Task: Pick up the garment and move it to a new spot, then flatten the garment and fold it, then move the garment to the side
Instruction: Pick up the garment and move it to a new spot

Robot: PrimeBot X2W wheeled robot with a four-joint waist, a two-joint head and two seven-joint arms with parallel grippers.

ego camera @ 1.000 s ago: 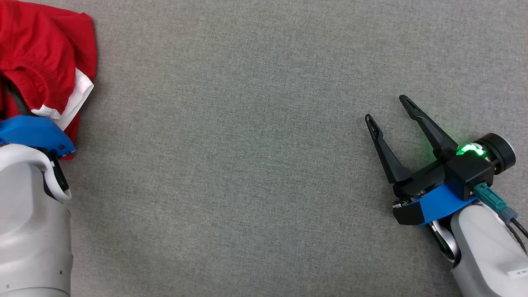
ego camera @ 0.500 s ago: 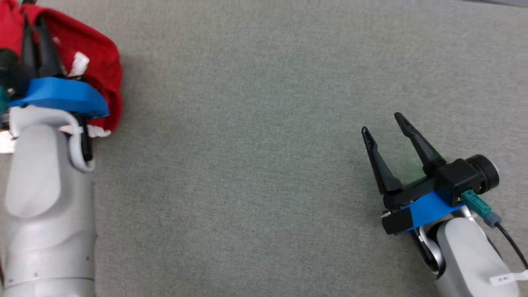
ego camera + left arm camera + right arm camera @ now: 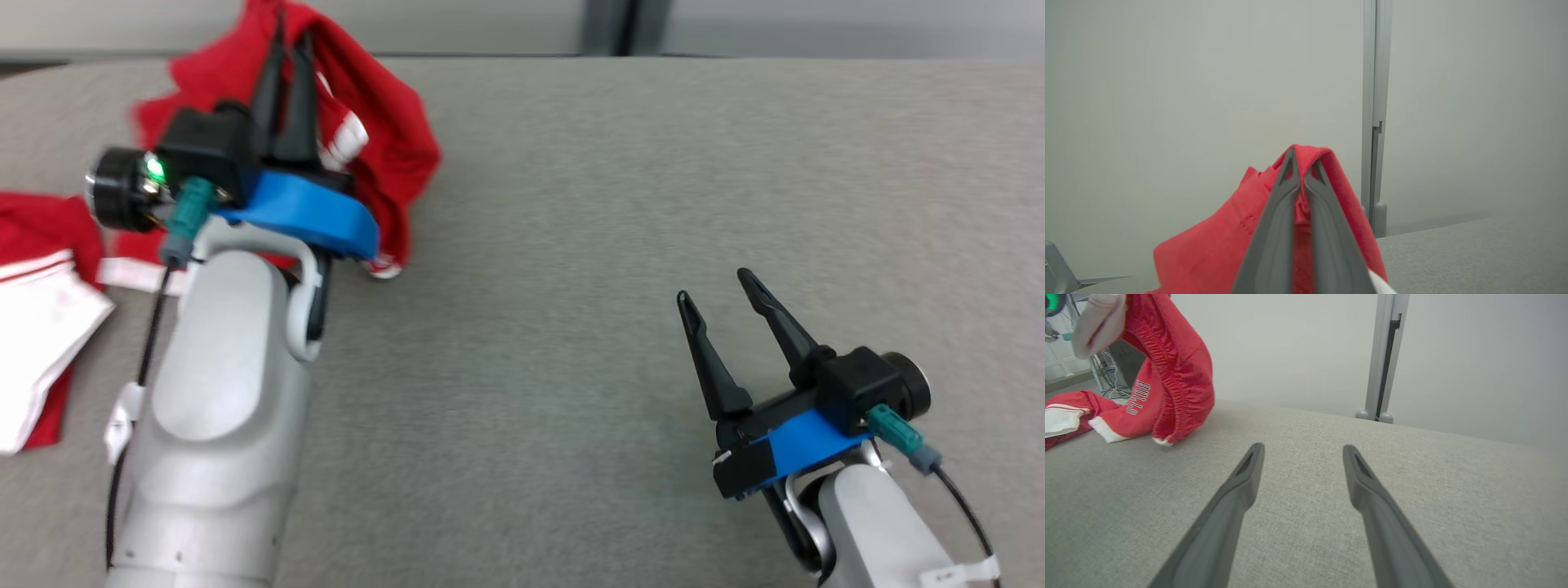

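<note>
The left tool (image 3: 294, 24) is raised above the far left part of the counter (image 3: 571, 204), and its two dark fingers are clamped together on a fold of the red garment (image 3: 384, 139). In the left wrist view the cloth (image 3: 1216, 249) wraps over both tips of that tool (image 3: 1303, 163) and hangs down on either side of them. From the right wrist view the garment (image 3: 1180, 379) droops in a bunch from the grip, its lowest edge touching the counter (image 3: 1412, 477), while the rest trails off to the left and lies flat on the surface. It has white trim (image 3: 1106, 430) at the hem and white lettering (image 3: 1135, 398) reading BULLS.

The right tool (image 3: 712, 286) is well apart from the garment, over the near right of the counter. Its fingers are spread with nothing between them (image 3: 1303, 447), and bare surface shows in the gap.

The counter is covered in a plain grey woven fabric. Behind it stands a pale wall (image 3: 1167, 81), with a grey upright post (image 3: 1374, 102) rising from the far edge.
</note>
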